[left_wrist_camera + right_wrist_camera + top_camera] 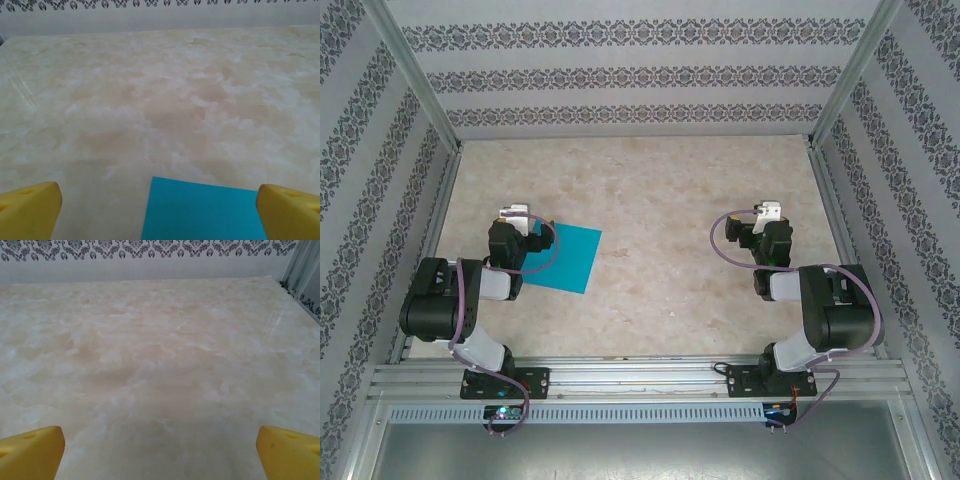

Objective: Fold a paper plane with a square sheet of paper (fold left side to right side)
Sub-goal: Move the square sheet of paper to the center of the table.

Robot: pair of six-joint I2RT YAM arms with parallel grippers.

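Note:
The square sheet of paper [563, 257] lies flat and unfolded on the marble table, teal-blue, at the left. My left gripper [515, 218] hovers over its left part and hides that edge. In the left wrist view the paper's far corner [205, 210] lies between my yellow fingers [30, 210], which stand wide apart and open with nothing between them. My right gripper [767, 214] is far off at the right over bare table. Its yellow fingertips [287, 450] are spread open and hold nothing.
The beige marble table [650, 190] is ringed by patterned walls [620, 75] and aluminium posts. A metal rail [640, 380] carries both arm bases at the near edge.

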